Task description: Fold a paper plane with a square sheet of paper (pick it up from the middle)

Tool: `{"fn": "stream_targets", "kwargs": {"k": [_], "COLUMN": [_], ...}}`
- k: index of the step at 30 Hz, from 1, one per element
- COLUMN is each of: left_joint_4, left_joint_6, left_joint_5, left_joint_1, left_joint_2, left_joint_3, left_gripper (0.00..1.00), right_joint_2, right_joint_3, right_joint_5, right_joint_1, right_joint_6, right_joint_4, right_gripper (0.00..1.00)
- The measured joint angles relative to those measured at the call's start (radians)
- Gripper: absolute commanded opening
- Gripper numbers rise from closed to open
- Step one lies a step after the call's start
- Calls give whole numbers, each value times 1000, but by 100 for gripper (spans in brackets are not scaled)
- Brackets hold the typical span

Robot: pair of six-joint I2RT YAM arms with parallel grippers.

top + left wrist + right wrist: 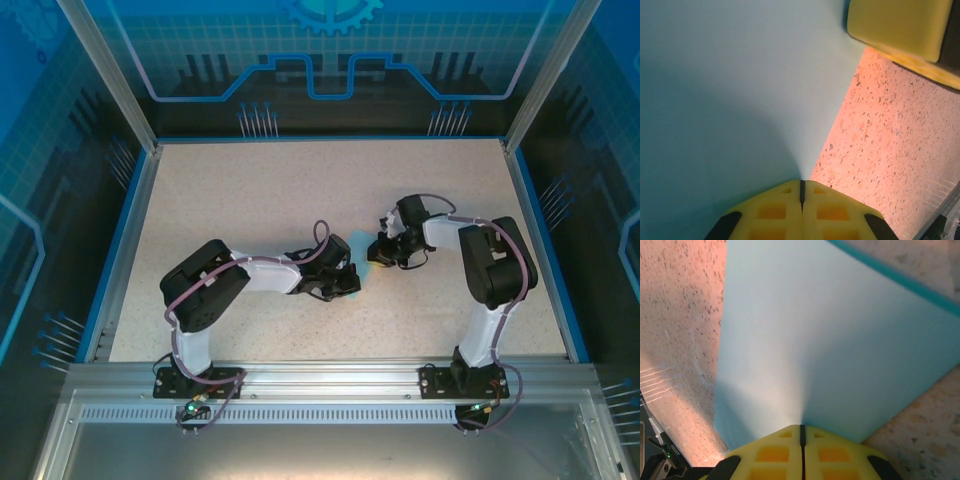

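The speckled table [250, 200] spreads wide under me. Near its middle, between my two grippers, is the square sheet of paper [830, 340], plain light blue, with bare table showing on either side of it. My left gripper [801, 186] is clamped on one edge, its yellow fingers pressed together and the sheet fanning out from the seam. My right gripper [801, 430] pinches another edge the same way. From my left wrist, one of my right gripper's yellow fingers [900, 30] shows at the sheet's far corner.
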Motion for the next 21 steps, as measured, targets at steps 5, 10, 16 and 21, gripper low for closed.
{"fn": "stream_targets", "kwargs": {"k": [5,10,16,21], "left_joint_4": [4,5,4,0], "left_joint_6": [0,0,0,0], "left_joint_5": [-2,-7,-10,-11], "left_joint_1": [0,0,-1,-3], "left_joint_2": [-5,-6,-8,-17], "left_joint_3": [-7,-8,-9,-19], "left_gripper": [1,1,0,0], "right_joint_2": [22,37,54,66], "right_joint_3": [18,29,55,82], "right_joint_5": [-25,-46,-51,-16], "right_joint_1": [-28,-59,-73,-96], "right_joint_6": [8,23,42,58], "right_joint_4": [0,3,-2,15], "right_gripper": [7,7,7,7]}}
